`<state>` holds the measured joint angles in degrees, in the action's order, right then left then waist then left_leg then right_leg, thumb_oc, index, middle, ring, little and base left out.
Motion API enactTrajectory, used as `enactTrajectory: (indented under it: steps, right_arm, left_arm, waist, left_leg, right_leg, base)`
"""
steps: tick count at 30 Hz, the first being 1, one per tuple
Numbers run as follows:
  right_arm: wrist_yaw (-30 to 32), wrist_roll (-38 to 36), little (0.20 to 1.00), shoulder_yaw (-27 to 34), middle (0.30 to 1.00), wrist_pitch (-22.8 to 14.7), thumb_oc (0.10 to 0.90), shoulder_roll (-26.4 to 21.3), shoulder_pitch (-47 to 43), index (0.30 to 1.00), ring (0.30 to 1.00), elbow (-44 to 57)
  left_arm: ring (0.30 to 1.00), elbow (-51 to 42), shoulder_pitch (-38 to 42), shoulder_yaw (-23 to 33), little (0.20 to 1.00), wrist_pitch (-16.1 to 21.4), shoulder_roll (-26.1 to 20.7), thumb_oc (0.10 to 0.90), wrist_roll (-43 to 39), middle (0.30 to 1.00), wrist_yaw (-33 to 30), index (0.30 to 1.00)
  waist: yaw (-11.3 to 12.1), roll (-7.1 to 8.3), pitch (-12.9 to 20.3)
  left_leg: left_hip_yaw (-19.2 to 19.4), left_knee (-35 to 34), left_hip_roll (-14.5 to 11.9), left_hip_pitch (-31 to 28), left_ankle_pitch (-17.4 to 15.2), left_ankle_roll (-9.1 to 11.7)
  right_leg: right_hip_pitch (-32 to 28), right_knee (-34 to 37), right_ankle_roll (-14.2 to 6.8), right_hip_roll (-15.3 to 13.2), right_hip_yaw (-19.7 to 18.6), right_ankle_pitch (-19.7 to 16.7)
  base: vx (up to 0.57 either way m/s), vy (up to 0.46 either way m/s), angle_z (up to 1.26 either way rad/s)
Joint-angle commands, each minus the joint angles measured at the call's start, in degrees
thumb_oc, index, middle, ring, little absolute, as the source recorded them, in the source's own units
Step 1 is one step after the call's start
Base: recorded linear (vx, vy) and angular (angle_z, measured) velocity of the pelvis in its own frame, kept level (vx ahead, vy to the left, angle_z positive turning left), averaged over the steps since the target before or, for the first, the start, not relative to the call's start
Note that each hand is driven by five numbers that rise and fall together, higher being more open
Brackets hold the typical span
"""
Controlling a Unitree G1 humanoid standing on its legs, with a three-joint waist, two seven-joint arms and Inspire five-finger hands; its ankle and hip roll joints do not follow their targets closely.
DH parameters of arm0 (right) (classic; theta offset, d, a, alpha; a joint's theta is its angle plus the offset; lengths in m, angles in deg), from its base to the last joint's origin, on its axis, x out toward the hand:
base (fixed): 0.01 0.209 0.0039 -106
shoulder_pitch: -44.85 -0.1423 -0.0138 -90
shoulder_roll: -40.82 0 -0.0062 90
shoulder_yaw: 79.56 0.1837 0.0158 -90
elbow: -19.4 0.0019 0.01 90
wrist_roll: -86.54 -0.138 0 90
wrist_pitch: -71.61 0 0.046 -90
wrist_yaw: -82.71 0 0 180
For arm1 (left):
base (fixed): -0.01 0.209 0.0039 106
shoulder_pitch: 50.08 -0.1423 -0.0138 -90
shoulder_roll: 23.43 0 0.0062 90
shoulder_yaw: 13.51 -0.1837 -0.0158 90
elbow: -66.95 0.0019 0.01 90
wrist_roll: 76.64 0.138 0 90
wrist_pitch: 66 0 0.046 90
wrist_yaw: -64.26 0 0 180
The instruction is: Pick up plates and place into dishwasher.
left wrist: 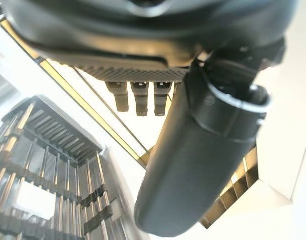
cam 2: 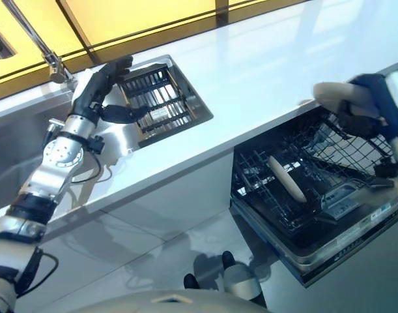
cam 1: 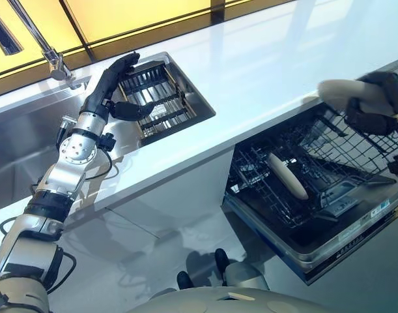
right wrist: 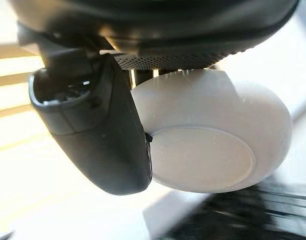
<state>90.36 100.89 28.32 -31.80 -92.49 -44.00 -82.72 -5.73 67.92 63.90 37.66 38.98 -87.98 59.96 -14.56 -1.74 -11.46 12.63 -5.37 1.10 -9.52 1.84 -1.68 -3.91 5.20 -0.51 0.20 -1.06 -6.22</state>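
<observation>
- I have a white plate [right wrist: 213, 135] in my right hand [cam 1: 381, 98]; the thumb [right wrist: 92, 135] lies across its underside and the fingers curl round the far edge, so it is grasped.
- That plate [cam 1: 345, 91] sits at the edge of the counter [cam 1: 283, 72], just above the rear of the open dishwasher [cam 1: 329, 222].
- In the right wrist view I see the plate's round foot ring facing the camera, thumb touching the plate just beside the ring.
- A second plate [cam 1: 288, 176] already stands on edge, leaning, in the dishwasher's rack [cam 1: 277, 195], near the middle.
- The rack is pulled out below the counter front; its dark wire grid rises at the back right, just under my right hand.
- My left hand [cam 1: 117, 85] is well apart from all this, over the back left of the drying rack [cam 1: 163, 101] sunk into the counter.
- Its fingers [left wrist: 137, 97] are straight and the thumb [left wrist: 193, 165] sticks out to the side; it is released and holds nothing.
- In the left wrist view the drying rack's metal bars [left wrist: 47, 175] show past the thumb.
- The sink [cam 1: 23, 143] lies to the left of the drying rack, with the tap [cam 1: 45, 49] rising behind it, beside my left hand.
</observation>
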Motion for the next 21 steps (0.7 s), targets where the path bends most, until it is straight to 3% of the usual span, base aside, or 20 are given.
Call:
enactTrajectory:
  steps: [1,6,11,21]
  right_arm:
    - [6.0,-1.2,0.2,5.6,0.3,-1.3,0.1,-2.3,-2.7,0.3,0.3,0.9]
    - [8.9,0.0,0.2,5.6,0.3,0.1,0.1,-0.9,-1.7,0.3,0.3,-0.5]
    - [6.1,-1.2,0.2,5.4,0.3,0.9,0.1,0.9,-0.1,0.3,0.3,-1.9]
    - [3.4,-1.1,0.2,-5.1,0.3,2.9,0.1,4.7,-5.4,0.3,0.3,-8.9]
  left_arm:
    - [0.9,-4.5,4.2,3.5,0.9,2.8,-3.8,0.8,-2.0,0.9,-1.7,0.9]
    - [0.9,-5.8,5.1,3.4,0.9,2.1,-4.6,0.8,-3.3,0.9,-1.1,0.9]
    - [0.9,-7.5,4.3,3.7,0.9,1.9,-5.1,0.8,-4.1,0.9,0.1,0.9]
    - [0.9,-13.6,2.8,2.4,0.9,1.8,-2.7,0.8,-7.0,0.9,2.0,0.9]
  waist:
    - [-0.1,0.72,8.0]
    - [-0.2,0.21,7.2]
    - [-0.2,-0.2,6.6]
    - [1.1,-0.73,5.3]
  left_leg:
    - [-2.0,1.3,-0.7,-0.5,-5.2,1.2]
    - [-2.0,1.3,-0.6,-0.5,-5.2,1.2]
    - [-1.8,1.1,-0.6,-0.4,-5.0,1.3]
    - [-1.6,1.6,-0.8,0.1,-5.0,1.3]
  right_leg:
    - [0.3,-6.0,-4.7,2.3,-0.2,6.9]
    - [0.3,-6.1,-4.6,2.2,0.3,6.9]
    - [0.5,-6.0,-4.8,2.0,0.7,6.9]
    - [0.8,-6.2,-4.6,1.6,1.6,6.8]
  base:
    - [0.0,-0.035,-0.01]
    - [-0.01,-0.036,-0.01]
    - [-0.01,-0.045,-0.03]
    - [0.0,-0.053,0.0]
